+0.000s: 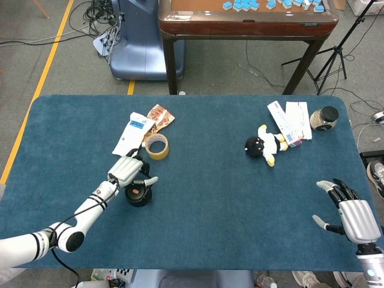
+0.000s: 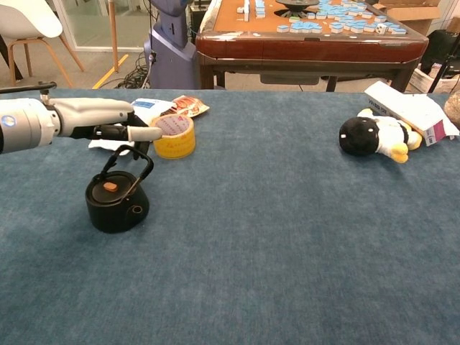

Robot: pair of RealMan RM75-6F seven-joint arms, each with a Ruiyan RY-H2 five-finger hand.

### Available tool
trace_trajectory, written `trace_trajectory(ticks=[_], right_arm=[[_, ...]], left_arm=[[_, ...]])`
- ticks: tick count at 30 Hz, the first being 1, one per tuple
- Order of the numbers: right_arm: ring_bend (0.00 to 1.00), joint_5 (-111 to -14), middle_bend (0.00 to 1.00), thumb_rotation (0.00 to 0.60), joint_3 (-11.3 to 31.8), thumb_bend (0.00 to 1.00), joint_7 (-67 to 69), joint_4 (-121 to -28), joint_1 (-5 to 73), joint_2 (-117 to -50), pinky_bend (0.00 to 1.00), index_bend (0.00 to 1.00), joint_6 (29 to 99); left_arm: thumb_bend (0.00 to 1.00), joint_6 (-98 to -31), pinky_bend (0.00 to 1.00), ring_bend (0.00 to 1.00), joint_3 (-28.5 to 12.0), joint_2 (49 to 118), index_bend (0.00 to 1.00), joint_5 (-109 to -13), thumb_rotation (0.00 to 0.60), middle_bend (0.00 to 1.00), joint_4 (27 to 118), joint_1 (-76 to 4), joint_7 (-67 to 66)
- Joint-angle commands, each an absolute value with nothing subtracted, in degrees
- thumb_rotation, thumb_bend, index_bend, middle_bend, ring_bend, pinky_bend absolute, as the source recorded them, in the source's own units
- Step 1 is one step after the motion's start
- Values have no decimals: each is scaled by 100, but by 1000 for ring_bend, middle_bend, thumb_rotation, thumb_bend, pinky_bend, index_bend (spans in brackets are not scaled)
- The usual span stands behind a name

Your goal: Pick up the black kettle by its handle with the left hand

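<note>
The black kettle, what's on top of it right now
A small orange knob sits on the black kettle's lid, and its handle arches above. The left hand is at the handle's top; whether the fingers actually wrap it is hidden.
</note>
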State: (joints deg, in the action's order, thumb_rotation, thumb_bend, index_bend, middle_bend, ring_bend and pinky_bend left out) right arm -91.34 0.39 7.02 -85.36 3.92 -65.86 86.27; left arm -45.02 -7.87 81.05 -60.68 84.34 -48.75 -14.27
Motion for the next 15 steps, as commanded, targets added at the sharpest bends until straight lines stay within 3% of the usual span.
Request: trace_trajectory(ticks=[1, 15], right_arm=[[118, -9146, 235, 600, 37, 193, 710, -8524, 395, -6591, 242, 203, 8628], [118, -9232, 235, 600, 50, 193, 709, -8552, 458, -6584, 242, 204, 8614]], left_arm=[[128, -4733, 0, 231, -717, 7911, 466, -5994, 0, 450, 8727, -4754, -1614], [116, -5730, 0, 241, -279, 7134, 466, -6253, 0, 463, 9904, -4100, -2174]])
